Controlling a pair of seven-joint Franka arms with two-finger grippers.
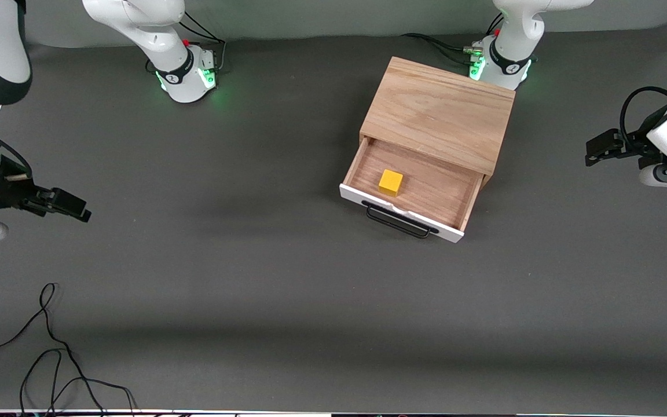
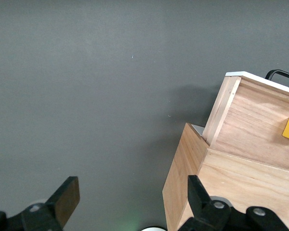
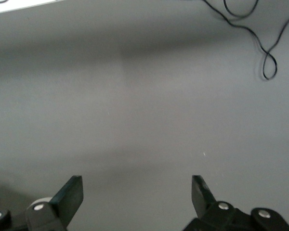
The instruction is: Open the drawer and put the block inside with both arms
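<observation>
2 arms parked clear, I judge task done: block [image 1: 391,182] sits in drawer [image 1: 455,202], pulled out. Left gripper [image 2: 130,199], right gripper [image 3: 135,197]: both jaws spread, empty, over bare table [image 1: 223,289].

Both arms' upper links cropped by the frame edge; drawer [image 2: 260,125] fully visible.

drawer [image 1: 420,191] open from above; block [image 1: 391,182] inside.

No legible text or markings.
</observation>
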